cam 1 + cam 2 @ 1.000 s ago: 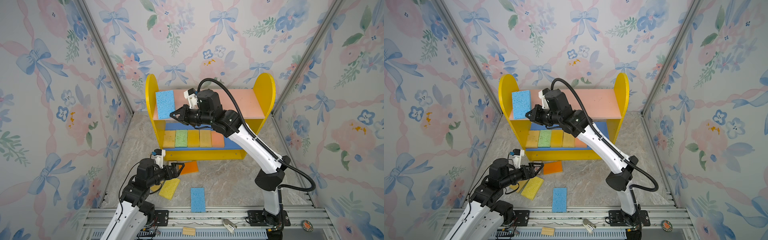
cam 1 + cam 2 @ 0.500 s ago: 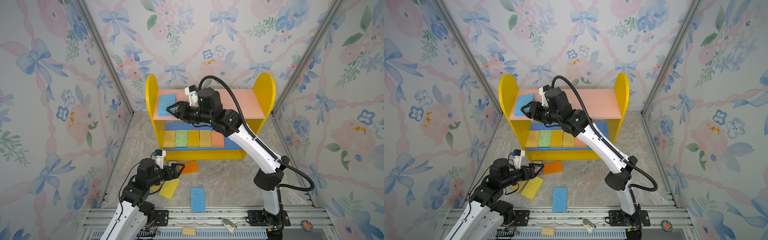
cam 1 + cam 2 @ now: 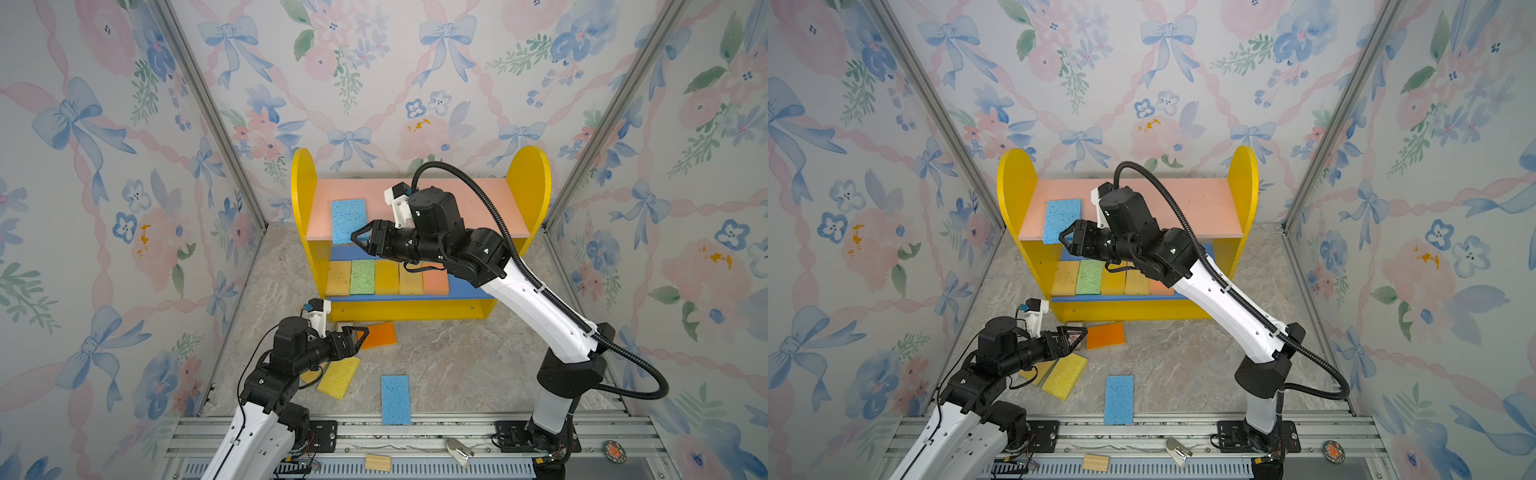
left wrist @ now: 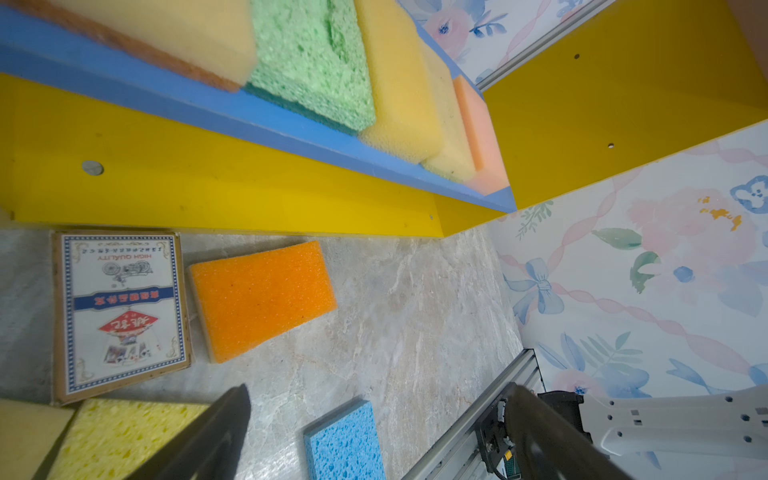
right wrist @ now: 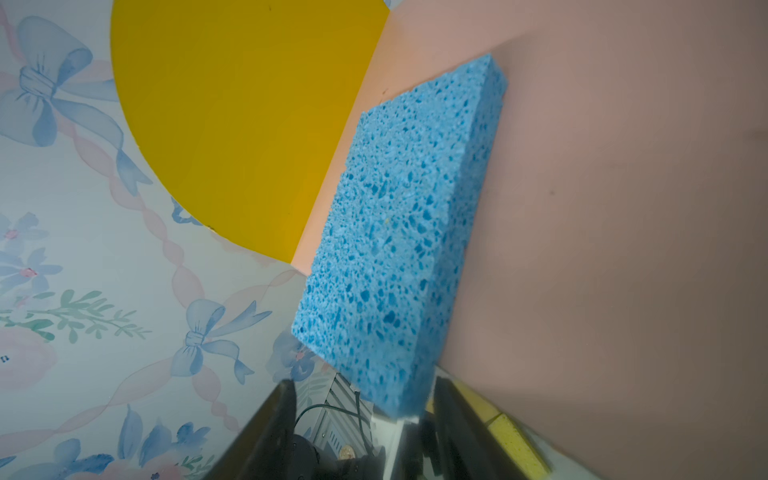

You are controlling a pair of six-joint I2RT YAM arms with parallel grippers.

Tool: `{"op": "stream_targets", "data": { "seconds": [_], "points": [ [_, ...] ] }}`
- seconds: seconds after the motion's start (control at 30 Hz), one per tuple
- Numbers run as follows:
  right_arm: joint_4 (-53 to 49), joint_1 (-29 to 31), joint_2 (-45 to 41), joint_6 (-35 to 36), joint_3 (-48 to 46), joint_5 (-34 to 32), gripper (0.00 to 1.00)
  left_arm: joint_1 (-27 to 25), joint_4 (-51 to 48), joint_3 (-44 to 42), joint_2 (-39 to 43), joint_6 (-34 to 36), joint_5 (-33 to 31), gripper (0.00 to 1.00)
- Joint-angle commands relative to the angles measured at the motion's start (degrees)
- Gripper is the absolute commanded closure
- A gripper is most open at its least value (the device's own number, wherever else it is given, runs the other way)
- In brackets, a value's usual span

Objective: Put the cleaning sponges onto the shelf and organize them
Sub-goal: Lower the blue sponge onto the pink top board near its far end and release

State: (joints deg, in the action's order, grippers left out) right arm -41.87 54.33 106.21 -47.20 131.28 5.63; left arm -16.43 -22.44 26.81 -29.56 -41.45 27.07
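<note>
The blue sponge (image 3: 348,220) lies at the 9 o'clock end of the pink board (image 3: 478,208) of the shelf (image 3: 528,174), and the right gripper (image 3: 359,242) stands at its 6 o'clock end, jaws apart, not pressing it. It seems light and soft, so one should pinch its long sides gently. The blue board (image 3: 465,287) holds five sponges (image 3: 386,276); the left gripper (image 3: 359,335) hovers wide open near the orange sponge (image 3: 379,334).

Bright, even, diffuse light in both top views; soft shadow inside the shelf (image 3: 528,174). Wrist views: nearest fingers (image 4: 208,436) dark and out of focus.
</note>
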Motion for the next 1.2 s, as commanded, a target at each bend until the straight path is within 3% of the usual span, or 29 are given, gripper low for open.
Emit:
{"op": "stream_targets", "data": {
  "seconds": [0.0, 0.2, 0.4, 0.47, 0.57, 0.73, 0.83, 0.93, 1.07, 1.17],
  "points": [
    [-1.76, 0.23, 3.59, 0.79, 4.2, 0.7, 0.58, 0.61, -0.62, 1.32, 0.17, 1.61, 1.29, 0.02],
    [-1.43, 0.52, 9.4, -0.45, 11.79, 0.69, 0.8, 0.86, -0.61, 1.17, 0.35, 1.53, 1.57, 0.02],
    [0.65, 0.09, 11.84, -2.02, 13.48, 1.58, 0.85, 0.96, -0.68, 1.21, 0.36, 1.62, 1.79, 0.02],
    [0.16, -0.07, 12.35, -2.22, 14.16, 3.77, 0.78, 1.02, -0.6, 1.15, 0.23, 1.7, 1.89, 0.02],
    [-0.45, 0.92, 9.34, -0.33, 10.72, 2.22, 0.48, 1.1, -0.65, 1.24, 0.35, 1.67, 1.91, 0.02],
    [3.27, 2.22, 1.29, 0.43, -0.66, 1.73, 0.34, 1.27, -0.64, 1.28, 0.19, 1.88, 2.18, 0.02],
    [4.97, 3.43, -3.49, 1.1, -6.48, 0.52, 0.33, 1.44, -0.59, 1.32, 0.1, 1.87, 2.2, 0.02],
    [6.77, 4.16, -7.45, 2.58, -9.75, -1.29, 0.4, 1.77, -0.61, 1.49, -0.22, 1.92, 2.25, 0.02],
    [3.24, 2.43, -6.77, 4.86, -5.09, -2.51, 0.56, 1.92, -0.59, 1.55, -0.76, 2.13, 2.52, 0.02],
    [0.63, 0.79, -3.56, 5.71, 1.59, -1.27, 0.61, 2.05, -0.6, 1.49, -0.63, 2.03, 2.48, 0.02]
  ]
}}
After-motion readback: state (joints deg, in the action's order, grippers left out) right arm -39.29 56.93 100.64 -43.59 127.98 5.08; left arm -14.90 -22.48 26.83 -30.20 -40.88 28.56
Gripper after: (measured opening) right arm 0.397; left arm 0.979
